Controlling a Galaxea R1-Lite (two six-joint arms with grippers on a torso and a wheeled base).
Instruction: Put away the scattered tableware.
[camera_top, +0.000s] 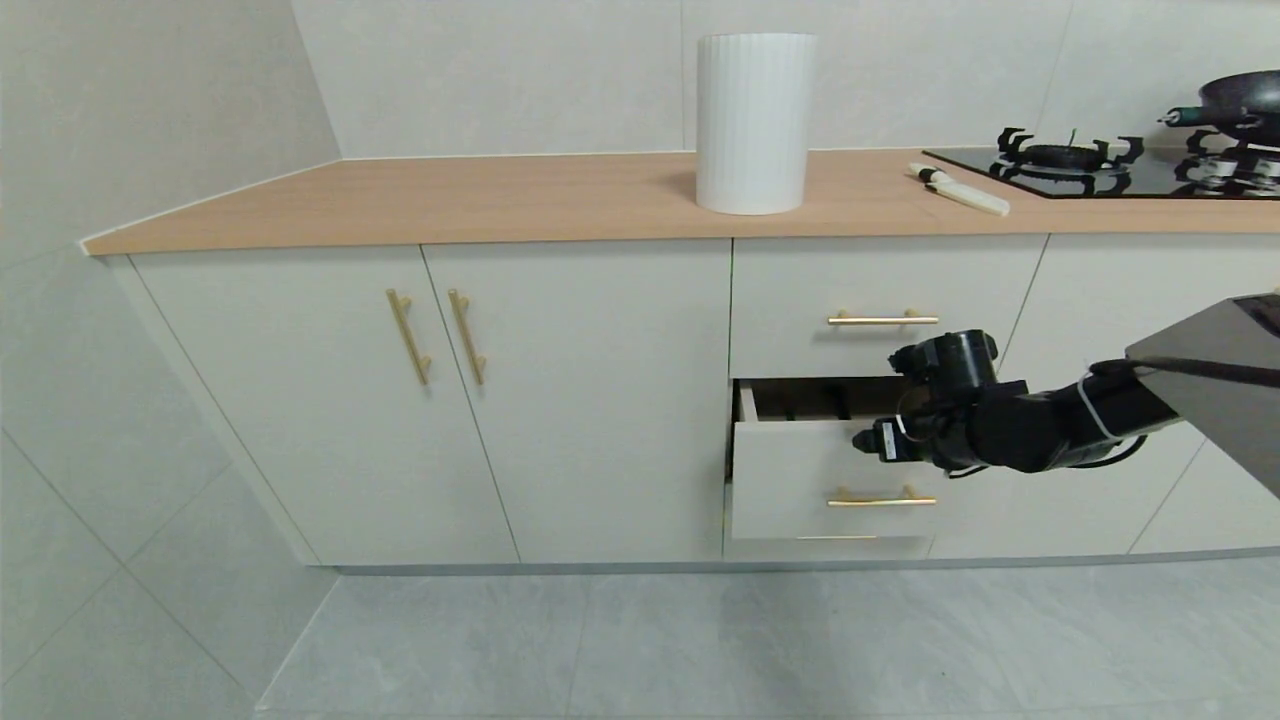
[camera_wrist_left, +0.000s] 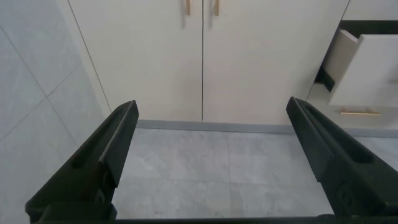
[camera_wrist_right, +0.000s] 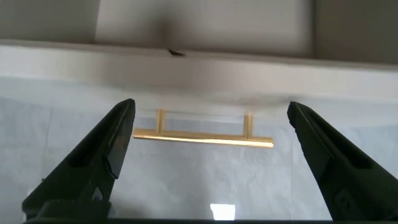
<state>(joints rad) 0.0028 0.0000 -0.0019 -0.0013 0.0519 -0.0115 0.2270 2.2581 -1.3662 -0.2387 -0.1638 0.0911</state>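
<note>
Now drawer (camera_top: 790, 480) partly open, contents unclear; left jaws apart, right jaws apart near handle (camera_wrist_right: 203, 138).

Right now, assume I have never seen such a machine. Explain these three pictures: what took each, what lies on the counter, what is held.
This is a two-armed robot on wheels. The wide picture comes from a camera on its head, facing kitchen cabinets. The other two come from cameras on its wrists, each looking out between that arm's two black fingers. The right gripper hangs open before the pulled-out drawer, facing its gold handle. The left gripper, also open, points toward the floor and cabinet doors. On the counter are a white ribbed canister and a pale knife, beside a stove. Nothing is held.
</note>
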